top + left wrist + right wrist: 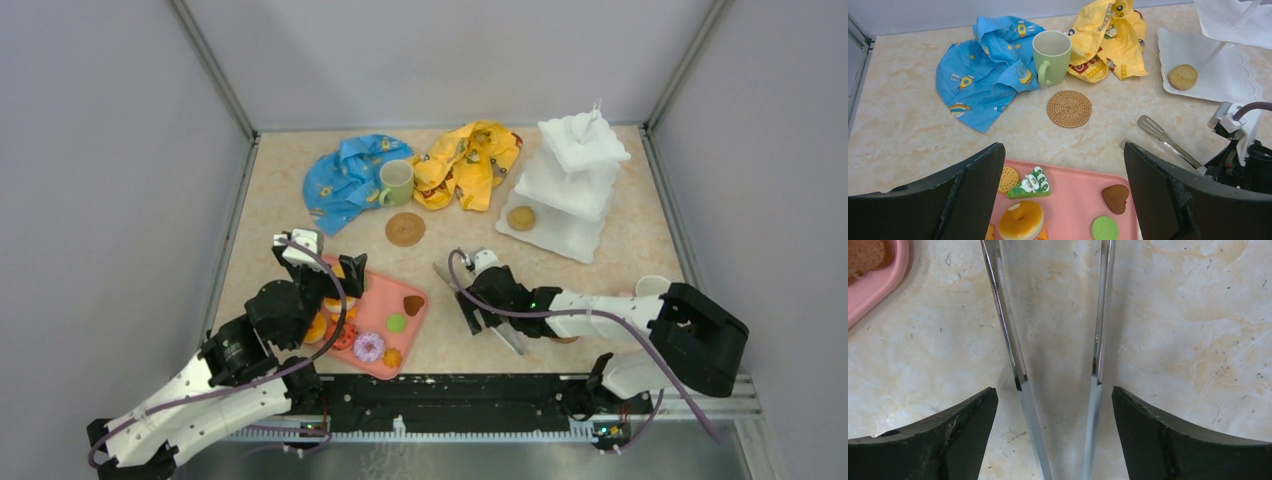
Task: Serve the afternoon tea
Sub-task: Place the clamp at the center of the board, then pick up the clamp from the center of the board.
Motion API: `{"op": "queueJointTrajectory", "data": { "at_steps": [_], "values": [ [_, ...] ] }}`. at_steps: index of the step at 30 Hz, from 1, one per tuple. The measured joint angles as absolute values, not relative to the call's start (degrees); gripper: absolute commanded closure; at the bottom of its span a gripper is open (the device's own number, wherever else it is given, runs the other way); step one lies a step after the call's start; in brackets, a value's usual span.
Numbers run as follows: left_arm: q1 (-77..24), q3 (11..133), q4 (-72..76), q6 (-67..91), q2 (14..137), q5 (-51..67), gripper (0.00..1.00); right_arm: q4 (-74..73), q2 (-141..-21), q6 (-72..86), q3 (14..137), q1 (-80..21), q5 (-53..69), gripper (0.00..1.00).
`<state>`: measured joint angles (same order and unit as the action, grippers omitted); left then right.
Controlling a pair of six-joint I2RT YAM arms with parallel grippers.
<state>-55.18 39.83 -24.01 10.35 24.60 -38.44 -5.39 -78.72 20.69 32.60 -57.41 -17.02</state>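
Observation:
Toy pastries lie on the pink tray (381, 298): a pink donut (369, 346), a green round biscuit (1105, 228), a brown heart (1115, 197), a green cake slice (1031, 184) and an orange donut (1020, 219). My left gripper (1063, 150) hovers open over them, holding nothing. A pale green mug (396, 182) stands by a round coaster (405, 229). The white tiered stand (570, 185) has one pastry (521, 218) on its bottom tier. My right gripper (1054, 395) is open astride metal tongs (1008, 340) that lie on the table, a gap at each finger. A white mug (652, 286) peeks out behind the right arm.
A blue cloth (345, 177) and a yellow cloth (468, 163) lie crumpled at the back, either side of the green mug. The tongs' flat tip (1150, 126) points toward the coaster. Grey walls close in the table on three sides.

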Motion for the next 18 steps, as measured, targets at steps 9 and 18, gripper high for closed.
{"op": "queueJointTrajectory", "data": {
  "at_steps": [9,18],
  "values": [
    [-55.2,39.8,-24.0,10.2,24.5,-38.7,0.04,-9.4,-71.8,21.6,30.9,-57.2,-14.9,0.23],
    [-55.2,39.6,-24.0,10.1,24.0,-38.8,0.04,-7.1,-74.4,21.1,29.4,-57.1,-15.2,0.44]
  ]
}}
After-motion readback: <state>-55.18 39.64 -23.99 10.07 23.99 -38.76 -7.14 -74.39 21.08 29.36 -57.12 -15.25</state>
